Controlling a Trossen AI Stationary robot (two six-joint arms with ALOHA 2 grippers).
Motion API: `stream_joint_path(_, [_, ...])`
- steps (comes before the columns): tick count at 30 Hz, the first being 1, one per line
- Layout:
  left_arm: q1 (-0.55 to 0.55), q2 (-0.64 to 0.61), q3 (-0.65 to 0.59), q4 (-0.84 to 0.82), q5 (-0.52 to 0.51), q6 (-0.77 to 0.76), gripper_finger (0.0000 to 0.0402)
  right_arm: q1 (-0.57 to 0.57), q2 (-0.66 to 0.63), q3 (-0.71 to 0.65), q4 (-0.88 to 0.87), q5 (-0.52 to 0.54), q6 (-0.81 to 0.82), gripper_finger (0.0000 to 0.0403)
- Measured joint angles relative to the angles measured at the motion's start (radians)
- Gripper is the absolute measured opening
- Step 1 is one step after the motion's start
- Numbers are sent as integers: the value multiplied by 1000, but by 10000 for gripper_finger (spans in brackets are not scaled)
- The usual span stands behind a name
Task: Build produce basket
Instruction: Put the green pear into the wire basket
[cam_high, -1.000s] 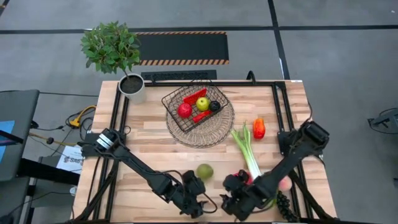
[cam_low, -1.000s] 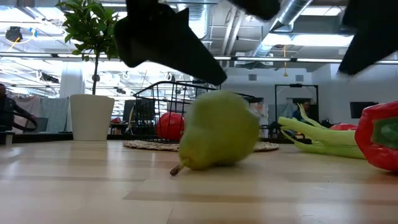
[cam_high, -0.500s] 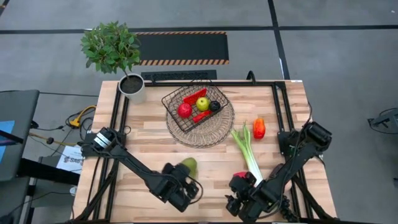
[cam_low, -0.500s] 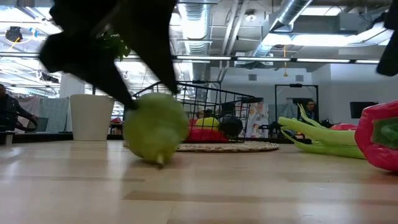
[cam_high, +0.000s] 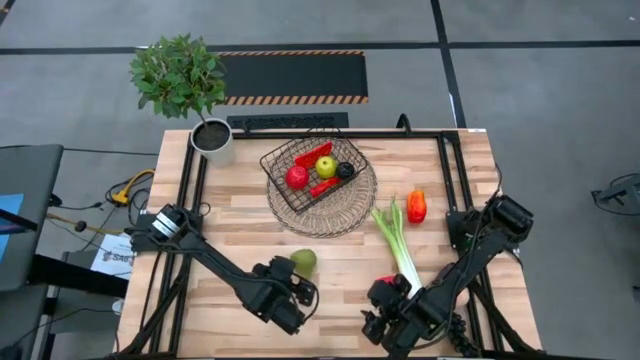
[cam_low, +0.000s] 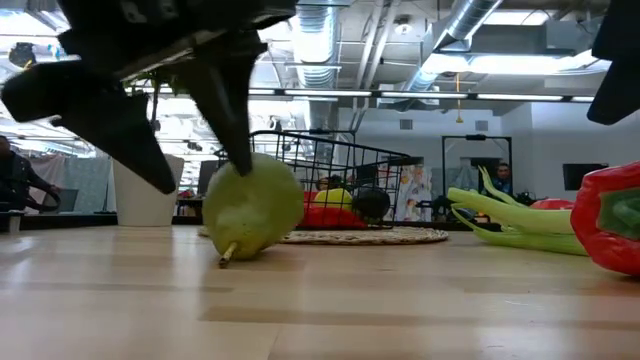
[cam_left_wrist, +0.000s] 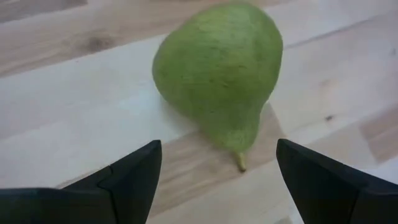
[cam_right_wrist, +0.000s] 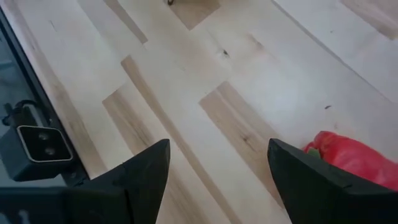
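A green pear (cam_high: 304, 262) lies on its side on the bare table, its stem toward my left gripper (cam_high: 295, 284). That gripper is open and low over the table; in its wrist view (cam_left_wrist: 217, 163) the fingers stand just short of the pear (cam_left_wrist: 217, 74). I cannot tell whether they touch it. The dark wire basket (cam_high: 312, 170) stands on a round wicker tray (cam_high: 345, 210) at the back and holds several toy fruits. My right gripper (cam_high: 378, 326) is open and empty near the front edge, beside a red pepper (cam_right_wrist: 351, 158).
A leek (cam_high: 400, 240) and a red-orange pepper (cam_high: 416, 206) lie right of the tray. A potted plant (cam_high: 210, 135) stands at the far left corner. Dark frame rails run along the table's edges. Bare wood lies between the two grippers.
My left gripper has gone from the front edge toward the table's left and far side. The pear has rolled toward the left and a little farther back, then come to rest on its side. My right gripper has shifted slightly toward the table's right edge.
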Motion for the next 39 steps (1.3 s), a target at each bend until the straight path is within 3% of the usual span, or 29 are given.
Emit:
stream_joint_path(8, [33, 96, 1, 208, 37, 74, 303, -2, 0, 0, -12, 0, -23, 291])
stream_joint_path(13, [57, 121, 5, 207, 35, 79, 303, -3, 0, 0, -12, -15, -47, 291])
stream_joint_path(18, [92, 132, 23, 185, -17, 177, 303, -3, 0, 0, -19, -20, -50, 291])
stream_joint_path(24, [149, 130, 30, 234, 0, 276, 294, 1, 1, 0, -46, -21, -52, 291])
stream_joint_path(39, [218, 129, 30, 248, 45, 293, 134, 10, 1, 0, -106, -22, -52, 291])
